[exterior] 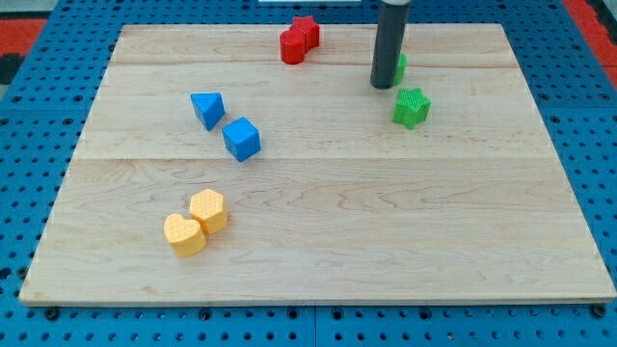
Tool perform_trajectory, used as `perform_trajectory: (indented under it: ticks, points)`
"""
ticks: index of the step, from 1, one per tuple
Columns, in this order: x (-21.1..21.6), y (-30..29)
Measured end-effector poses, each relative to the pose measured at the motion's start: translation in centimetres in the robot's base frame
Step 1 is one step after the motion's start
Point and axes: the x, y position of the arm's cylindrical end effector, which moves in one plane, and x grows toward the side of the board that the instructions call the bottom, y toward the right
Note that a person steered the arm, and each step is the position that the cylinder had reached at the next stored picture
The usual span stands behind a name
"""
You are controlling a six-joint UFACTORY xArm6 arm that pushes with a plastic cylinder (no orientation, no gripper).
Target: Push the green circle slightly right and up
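Observation:
The green circle (400,67) is near the view's top right, mostly hidden behind my rod; only its right edge shows. My tip (384,85) rests on the board at the circle's lower left, touching or nearly touching it. A green star block (412,106) sits just below and to the right of the tip.
A red circle (292,46) and a red star (307,31) touch at the view's top centre. A blue triangle (207,108) and a blue cube (242,139) sit left of centre. A yellow heart (183,233) and a yellow hexagon (208,209) touch at lower left. The wooden board (318,251) lies on a blue pegboard.

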Motion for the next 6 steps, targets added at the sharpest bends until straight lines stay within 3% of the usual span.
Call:
perform_trajectory:
  ticks: [2,3,4,6]
  points:
    - [-3.0,-0.7]
    - [-4.1,3.3]
    - [-1.8,3.5]
    - [-5.9,5.4]
